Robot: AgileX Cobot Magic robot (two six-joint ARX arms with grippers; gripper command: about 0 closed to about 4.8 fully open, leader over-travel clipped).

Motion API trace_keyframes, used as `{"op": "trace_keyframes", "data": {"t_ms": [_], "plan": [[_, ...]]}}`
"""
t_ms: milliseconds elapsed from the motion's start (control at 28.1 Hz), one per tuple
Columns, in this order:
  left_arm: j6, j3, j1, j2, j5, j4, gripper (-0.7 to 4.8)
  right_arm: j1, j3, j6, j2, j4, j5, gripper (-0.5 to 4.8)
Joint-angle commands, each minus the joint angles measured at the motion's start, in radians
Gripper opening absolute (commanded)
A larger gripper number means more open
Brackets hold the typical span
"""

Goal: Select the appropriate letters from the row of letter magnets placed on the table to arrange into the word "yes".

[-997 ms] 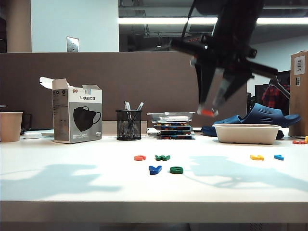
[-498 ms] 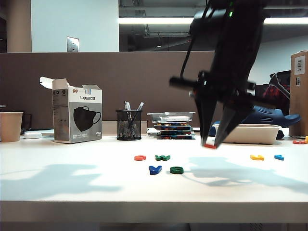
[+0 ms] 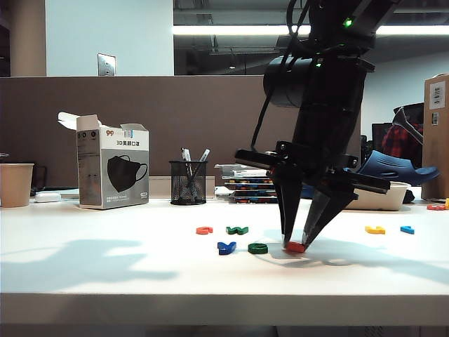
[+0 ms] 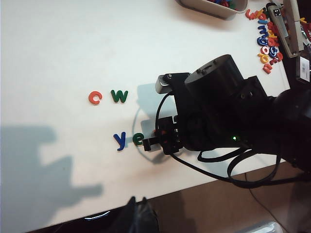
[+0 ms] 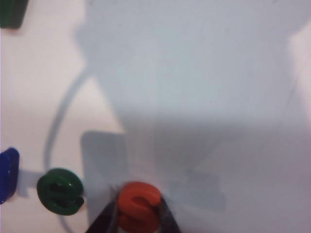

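The step in hand looks like the last placement: the y [image 3: 226, 247] and the e [image 3: 257, 248] already lie side by side near the front of the table [image 3: 105, 274], and the right gripper [image 3: 295, 243] is at the table surface with the orange-red s [image 3: 295, 246] pinched between its fingertips, jaws narrowed to the letter's width. In the exterior view the s sits just at 3 o'clock of the e, close beside it but apart, seemingly on or barely above the table; I cannot tell which. The right wrist view shows the s [image 5: 139, 206] held between the two fingertips of the right gripper [image 5: 139, 219], with the e [image 5: 60, 191] at its 9 o'clock and the blue y [image 5: 8, 174] further out the same way, so the three lie roughly in one line. The next move, as I judge it, calls for opening the jaws cleanly and lifting straight up, so the s neither sticks to a finger nor slides into the e. Of the left gripper only the fingertips show, at the bottom edge of its own wrist view; its wrist camera looks down from a distance on the y [image 4: 119, 140], the e [image 4: 138, 140] and the right arm over them. The c [image 3: 203, 229] and w [image 3: 237, 229] lie behind, at about 11 o'clock of the word, and the yellow letter [image 3: 374, 229] and light blue letter [image 3: 406, 229] sit well apart at 2 o'clock.
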Motion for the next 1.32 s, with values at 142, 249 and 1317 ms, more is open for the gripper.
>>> {"op": "trace_keyframes", "data": {"t_ms": [142, 249, 1317], "plan": [[-0.003, 0.004, 0.001, -0.003, 0.000, 0.006, -0.05, 0.000, -0.003, -0.002, 0.016, -0.032, 0.000, 0.85], [-0.003, 0.004, 0.001, -0.003, 0.000, 0.006, -0.05, 0.000, -0.003, -0.002, 0.016, -0.029, 0.000, 0.85], [-0.003, 0.004, 0.001, -0.003, 0.000, 0.006, -0.05, 0.000, 0.004, -0.023, 0.015, -0.039, 0.007, 1.59]]}}
